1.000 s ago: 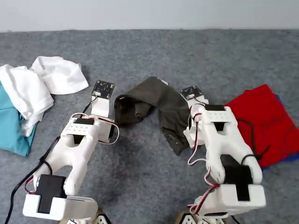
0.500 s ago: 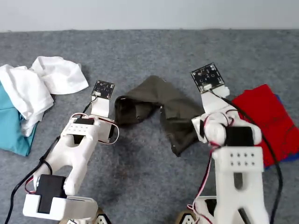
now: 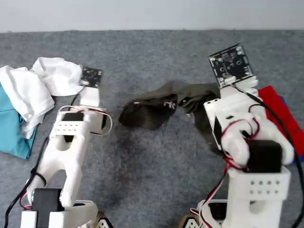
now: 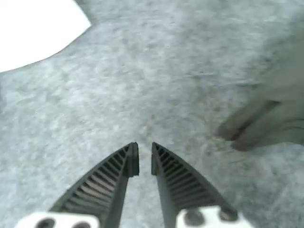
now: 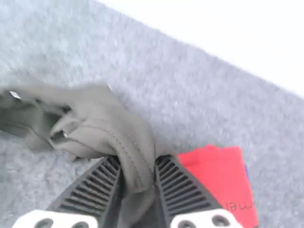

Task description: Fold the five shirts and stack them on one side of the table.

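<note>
While the right claw (image 5: 137,175) is clenched on the olive shirt (image 5: 109,128), a fold of fabric is pinched between both ribbed pads (image 5: 178,190). The rest spills out ahead of the claw in a rumpled heap onto the grey felt table (image 5: 71,52). In the high view the olive shirt (image 3: 152,111) stretches from that claw sideways toward the left arm, far end on the felt close beside the left claw.

Red shirt (image 5: 218,175) lies flat just beside the right claw, on its outer side. A blue edge (image 5: 247,170) pokes out from under it, possibly another garment, can't tell from this.

Left claw (image 4: 145,159) is closed down to a sliver of a gap and grips nothing, with bare felt under and ahead of the tips. The olive shirt is off to that claw's inner side, apart from it and blurred in the left wrist view. White shirt (image 4: 33,28) lies ahead of the left claw toward its outer side, not touching.

High view: that white shirt (image 3: 59,76) is crumpled. Another part of it lies further out, and a teal shirt (image 3: 9,130) sits partly under that part at the table edge. Both are well apart from the right claw.
</note>
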Available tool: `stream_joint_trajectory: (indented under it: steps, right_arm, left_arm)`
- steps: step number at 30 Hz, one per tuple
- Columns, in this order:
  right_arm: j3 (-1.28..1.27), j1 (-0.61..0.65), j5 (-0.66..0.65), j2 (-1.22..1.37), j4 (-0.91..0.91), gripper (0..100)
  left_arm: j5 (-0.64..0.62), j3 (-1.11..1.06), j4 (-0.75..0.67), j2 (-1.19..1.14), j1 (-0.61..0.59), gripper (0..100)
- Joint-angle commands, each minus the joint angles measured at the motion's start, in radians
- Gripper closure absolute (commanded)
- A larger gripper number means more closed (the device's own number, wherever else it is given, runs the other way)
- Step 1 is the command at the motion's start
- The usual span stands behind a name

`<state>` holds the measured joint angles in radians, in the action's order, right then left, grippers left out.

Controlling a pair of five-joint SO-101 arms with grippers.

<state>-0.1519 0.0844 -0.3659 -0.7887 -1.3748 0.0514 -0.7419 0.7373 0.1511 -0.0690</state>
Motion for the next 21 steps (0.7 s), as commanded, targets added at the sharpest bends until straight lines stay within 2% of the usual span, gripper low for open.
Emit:
stream_joint_trajectory:
  steps: [1,4,6,13,16,19,21]
  right_arm:
    - [0.219,0.036,0.012,-0.030,-0.094,98.8]
    - [0.385,0.064,0.018,-0.030,-0.160,98.8]
    - [0.466,0.094,0.068,-0.028,-0.197,98.8]
    - [0.503,0.252,0.106,0.081,-0.211,98.8]
    - [0.522,0.257,0.104,0.140,-0.208,98.8]
    - [0.519,0.213,0.104,0.208,-0.202,98.8]
    - [0.519,0.202,0.104,0.259,-0.185,98.8]
  left_arm:
    - [-0.006,0.035,0.009,0.040,-0.020,95]
    - [-0.006,0.035,0.009,0.038,-0.018,95]
    - [-0.006,0.022,0.005,0.038,-0.017,95]
    - [-0.008,-0.005,0.020,0.038,-0.011,95]
    - [-0.009,0.007,0.180,0.040,0.071,94]
    - [-0.008,0.035,0.399,0.040,0.192,88]
    - [-0.008,0.062,0.466,0.040,0.219,84]
